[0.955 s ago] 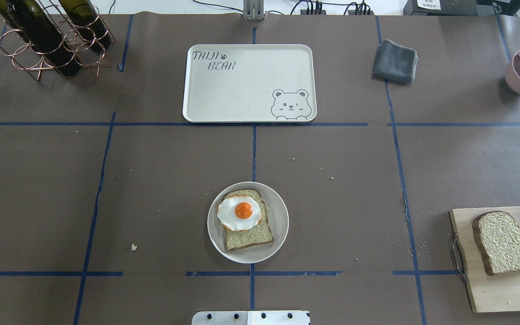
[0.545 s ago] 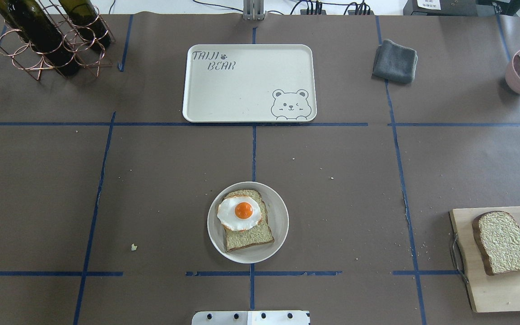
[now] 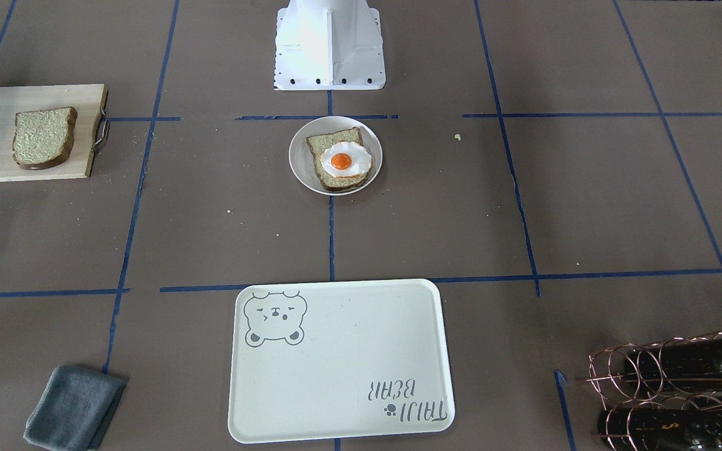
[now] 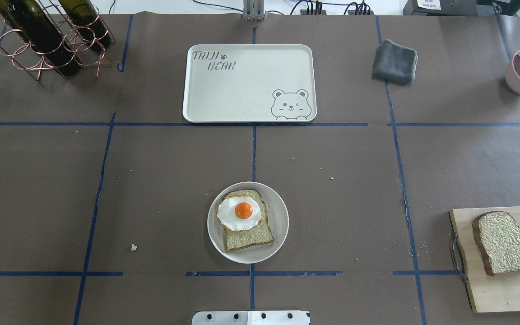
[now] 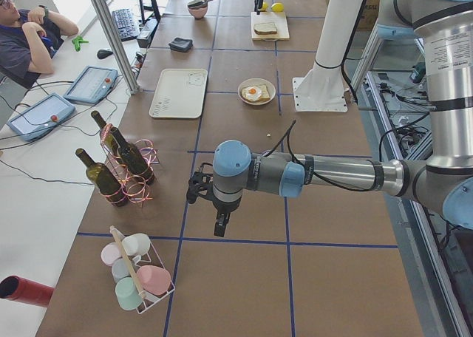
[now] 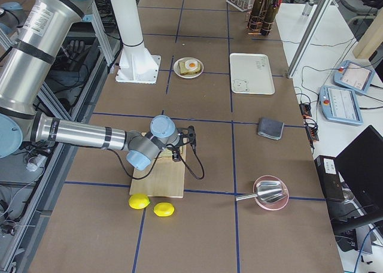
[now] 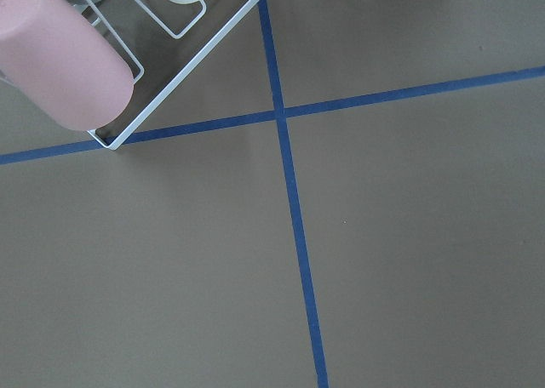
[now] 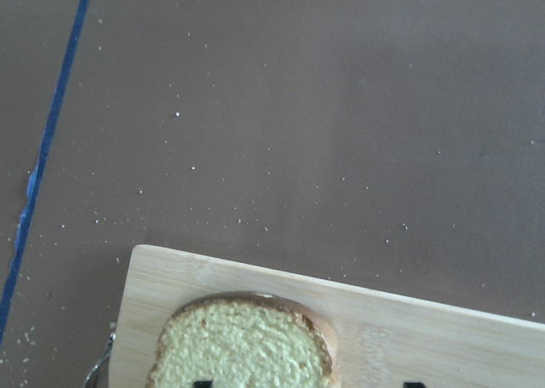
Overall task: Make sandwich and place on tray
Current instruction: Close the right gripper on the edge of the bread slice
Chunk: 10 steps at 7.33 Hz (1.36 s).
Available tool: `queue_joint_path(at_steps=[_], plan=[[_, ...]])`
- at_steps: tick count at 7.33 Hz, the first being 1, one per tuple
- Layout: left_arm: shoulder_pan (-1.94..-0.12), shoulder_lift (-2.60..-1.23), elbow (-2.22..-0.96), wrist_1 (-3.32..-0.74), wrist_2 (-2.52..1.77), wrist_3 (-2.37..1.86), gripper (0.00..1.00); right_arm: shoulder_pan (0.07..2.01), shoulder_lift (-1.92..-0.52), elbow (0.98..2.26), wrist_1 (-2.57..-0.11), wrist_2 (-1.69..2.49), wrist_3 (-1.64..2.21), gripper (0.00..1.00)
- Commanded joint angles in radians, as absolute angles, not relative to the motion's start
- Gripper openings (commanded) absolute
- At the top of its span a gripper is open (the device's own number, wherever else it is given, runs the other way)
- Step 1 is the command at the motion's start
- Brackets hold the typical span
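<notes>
Table (image 4: 151,180): brown paper crossed by blue tape lines.
Tray (image 4: 242,90): far middle of the table, well apart from the plate.
Board (image 4: 503,293): at the robot's right edge, carrying 1 slice.
Plate (image 4: 281,221): near middle, holding the other slice.
Plate slice (image 4: 251,237): flat, with the egg on top.
Board slice (image 4: 503,243): flat, uncovered.
Egg (image 4: 239,213): yolk up.
Right gripper (image 8: 306,383): over the board slice, fingertips spread, gripping nothing.
Left gripper (image 5: 219,226): above the table, far from the food. Cannot tell whether it is parted or closed.

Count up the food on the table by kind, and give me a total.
Bread slices: 2
Fried egg: 1
Lemons: 2
Total: 5
</notes>
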State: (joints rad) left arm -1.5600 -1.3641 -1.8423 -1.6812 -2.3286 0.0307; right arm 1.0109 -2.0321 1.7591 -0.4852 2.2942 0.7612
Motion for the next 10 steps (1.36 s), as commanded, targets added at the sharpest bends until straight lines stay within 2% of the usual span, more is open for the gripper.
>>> queue_joint_path(at_steps=[1,6,10], plan=[[-1.560,-1.364,-1.842,-1.681,-2.329,0.031,1.00,0.953,-2.062,1.691,-0.348,2.255,0.807,0.74],[-1.560,-1.362,-1.842,-1.681,-2.329,0.031,1.00,0.859,-2.098,1.678,-0.284,2.206,0.859,0.65],[-1.560,-1.362,-1.842,-1.681,-2.327,0.031,1.00,0.801,-2.098,1.677,-0.284,2.184,0.868,0.63]])
